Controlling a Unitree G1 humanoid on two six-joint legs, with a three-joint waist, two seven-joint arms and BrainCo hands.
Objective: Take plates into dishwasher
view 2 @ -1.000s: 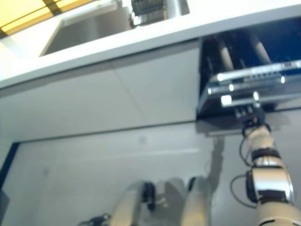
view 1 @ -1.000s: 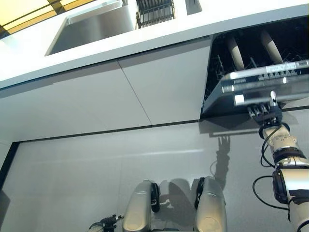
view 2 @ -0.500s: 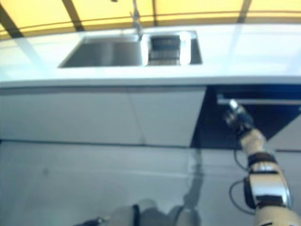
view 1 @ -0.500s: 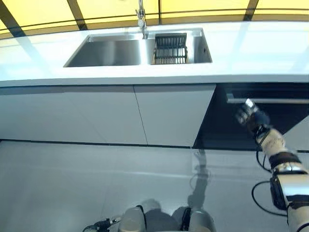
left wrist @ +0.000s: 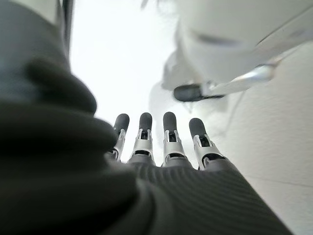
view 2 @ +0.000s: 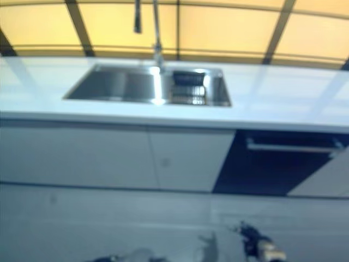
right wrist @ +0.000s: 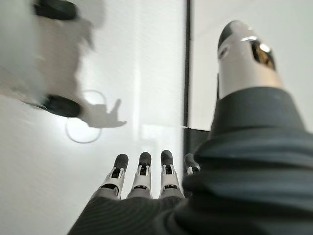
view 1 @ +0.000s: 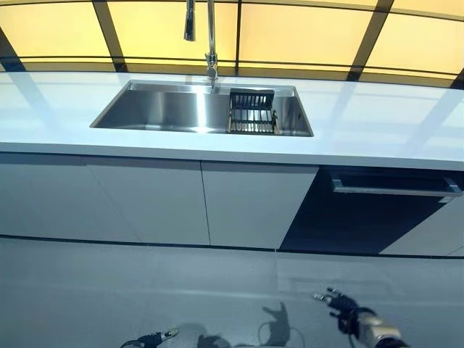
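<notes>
The dishwasher (view 1: 362, 221) is the dark front panel under the white counter at the right, with a silver bar handle (view 1: 395, 190); its door stands shut. No plates show in any view. My right hand (view 1: 341, 307) hangs low at the bottom right above the floor, apart from the dishwasher, with its fingers spread and empty; its wrist view shows straight fingers (right wrist: 142, 174) over the floor. My left hand (view 1: 151, 338) is at the bottom edge, its fingers (left wrist: 156, 139) straight and empty.
A steel sink (view 1: 170, 109) with a tall tap (view 1: 210, 36) is set in the white counter (view 1: 377, 127). A dark dish rack (view 1: 252, 112) sits in the sink's right part. White cabinet doors (view 1: 145, 199) run left of the dishwasher. Grey floor lies in front.
The camera has swung up and back. The dishwasher door, ajar with plates showing inside a second ago, now stands shut. My right hand has left the door and dropped low.
</notes>
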